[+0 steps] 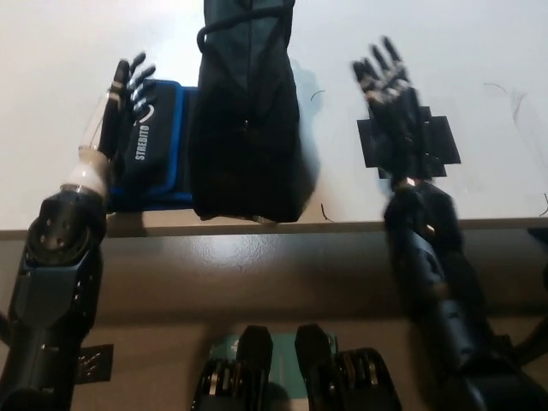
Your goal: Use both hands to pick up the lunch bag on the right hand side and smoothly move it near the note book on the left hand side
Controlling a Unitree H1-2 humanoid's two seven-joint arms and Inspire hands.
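Note:
The black lunch bag [246, 120] stands upright on the white table [479, 51], its cord handle at the top. It rests partly over a blue and black notebook [154, 141] lettered in white, which lies at its left. My white left hand [122, 107] is open over the notebook's left edge, a short gap from the bag. My black right hand [396, 103] is open with fingers spread, well to the right of the bag, above a black cross-shaped tape mark [409, 141].
The table's front edge [342, 226] runs across just below the bag's base. A thin dark wire [514, 94] lies at the far right of the table.

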